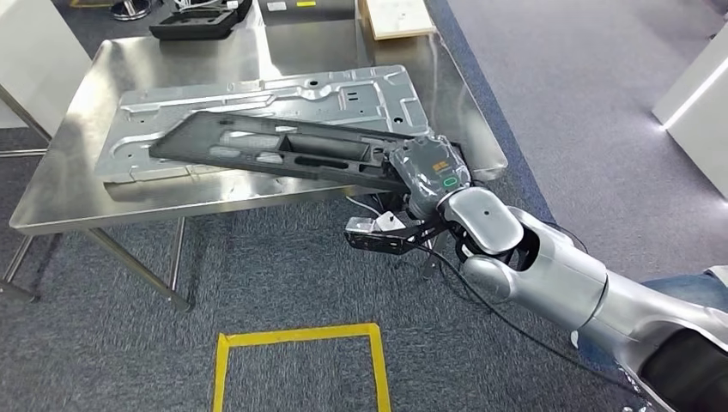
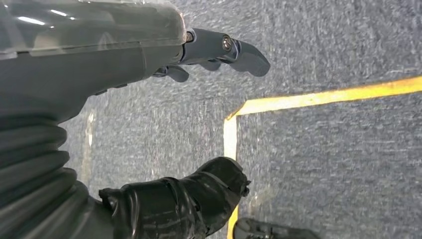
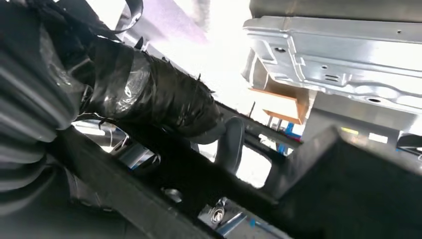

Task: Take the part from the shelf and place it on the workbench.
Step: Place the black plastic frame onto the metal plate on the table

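Black plastic part (image 1: 283, 150) is gripped at its near end by the right hand (image 1: 429, 172), fingers (image 3: 231, 142) wrapped around its edge. It hangs tilted over the metal panel (image 1: 343, 94) on the steel bench (image 1: 60, 193). Left hand (image 2: 164, 124) holds nothing, fingers apart.

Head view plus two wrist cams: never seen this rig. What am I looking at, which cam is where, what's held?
It is a two-legged humanoid with silver arms and many-fingered hands. The head view looks forward and down from high on its body. There the right hand grips one end of a long black plastic part, reaching over a steel workbench. A stamped metal panel lies flat on the bench under the part. Whether the part's far end touches the panel, I cannot tell. Each wrist camera sits just behind its own hand. The left hand hangs over grey carpet with yellow tape, holding nothing, fingers apart. The right wrist view shows the part close up.
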